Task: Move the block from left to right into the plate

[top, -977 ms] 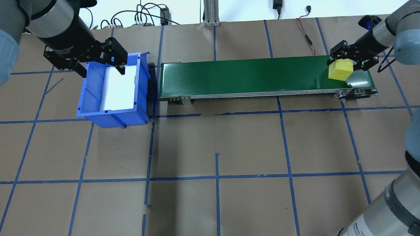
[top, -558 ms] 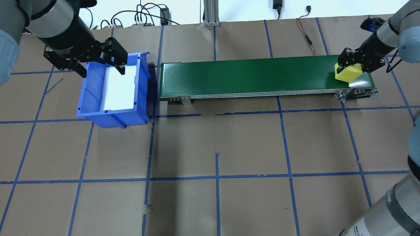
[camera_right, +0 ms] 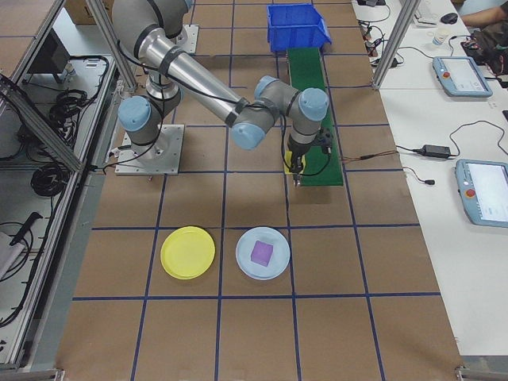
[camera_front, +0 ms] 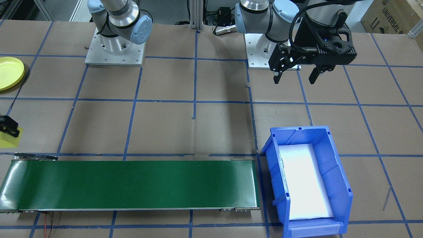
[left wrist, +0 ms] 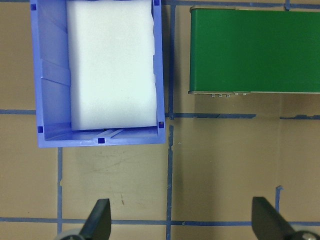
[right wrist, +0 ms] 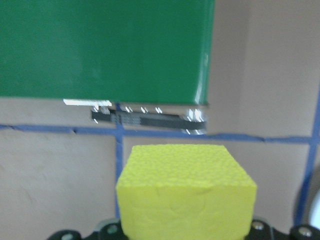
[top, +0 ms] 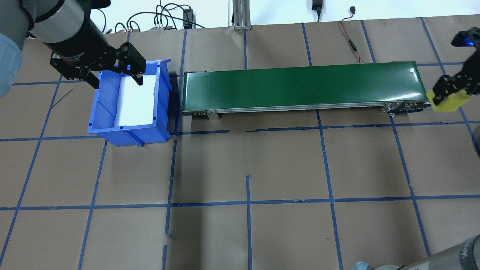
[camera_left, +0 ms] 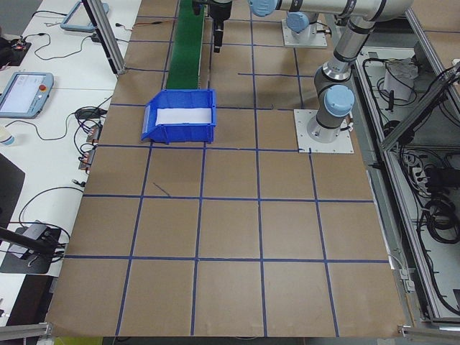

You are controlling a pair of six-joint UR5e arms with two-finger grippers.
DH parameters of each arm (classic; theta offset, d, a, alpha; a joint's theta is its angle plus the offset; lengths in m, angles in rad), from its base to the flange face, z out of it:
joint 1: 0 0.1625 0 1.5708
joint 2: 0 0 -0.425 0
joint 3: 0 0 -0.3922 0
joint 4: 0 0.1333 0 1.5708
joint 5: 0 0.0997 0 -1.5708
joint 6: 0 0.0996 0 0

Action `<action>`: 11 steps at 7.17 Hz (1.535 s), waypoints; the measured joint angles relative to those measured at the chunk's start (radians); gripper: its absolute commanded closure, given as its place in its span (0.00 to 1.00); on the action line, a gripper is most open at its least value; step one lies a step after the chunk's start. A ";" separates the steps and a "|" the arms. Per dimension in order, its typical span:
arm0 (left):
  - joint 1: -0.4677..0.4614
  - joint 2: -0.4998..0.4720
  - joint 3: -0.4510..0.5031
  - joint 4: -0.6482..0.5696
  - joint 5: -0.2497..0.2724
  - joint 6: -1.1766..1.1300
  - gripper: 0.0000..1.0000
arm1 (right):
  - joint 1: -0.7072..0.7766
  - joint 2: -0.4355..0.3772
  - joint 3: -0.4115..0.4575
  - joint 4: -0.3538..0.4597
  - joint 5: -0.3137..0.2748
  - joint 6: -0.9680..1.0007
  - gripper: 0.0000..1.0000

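The yellow foam block [top: 447,104] hangs in the air just past the right end of the green conveyor belt [top: 300,85], with my right gripper [top: 451,93] shut on it. It fills the lower part of the right wrist view as block [right wrist: 185,192], with the belt's end [right wrist: 100,45] behind it. The yellow plate [camera_right: 187,252] lies on the table nearer the robot's side, also seen as plate [camera_front: 10,72]. My left gripper [top: 115,76] hovers open and holding nothing over the far rim of the blue bin [top: 127,131].
The blue bin [camera_front: 333,158] holds only a white foam pad. A pale blue plate [camera_right: 263,252] with a purple block on it lies beside the yellow plate. Cables run along the table's far edge.
My right gripper has carried the yellow block off the belt's right end, moving right and toward the robot. The left arm has not moved.
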 measured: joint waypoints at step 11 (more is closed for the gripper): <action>0.000 -0.001 0.000 0.002 -0.003 -0.008 0.00 | -0.670 -0.005 0.245 -0.154 -0.067 -0.534 0.00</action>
